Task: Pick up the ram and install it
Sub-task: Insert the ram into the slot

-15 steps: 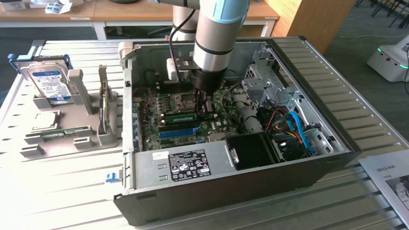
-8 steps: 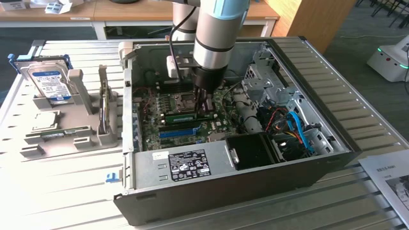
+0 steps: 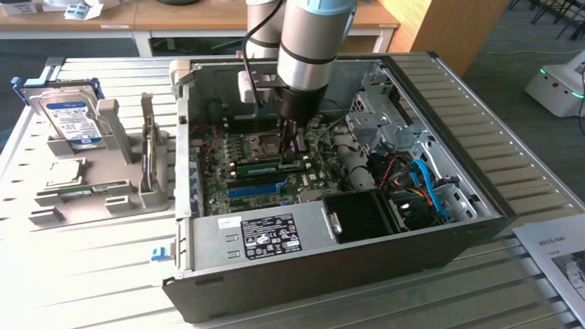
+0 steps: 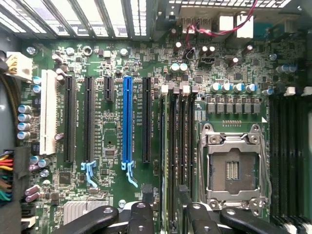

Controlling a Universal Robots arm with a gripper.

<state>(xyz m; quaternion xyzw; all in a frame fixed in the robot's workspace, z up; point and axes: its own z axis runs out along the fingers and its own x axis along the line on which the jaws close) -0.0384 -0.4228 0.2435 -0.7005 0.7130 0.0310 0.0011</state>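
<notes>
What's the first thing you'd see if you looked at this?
A big grey robot arm reaches down into an open computer case in the middle of the table, its pincer open over the green motherboard. A bright blue slot strip stands out on that board.

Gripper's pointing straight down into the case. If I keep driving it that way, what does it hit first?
Most likely the memory slots beside the CPU socket; the open gripper hangs right over them. A green ram stick seems seated there, though depth is unclear.
</notes>
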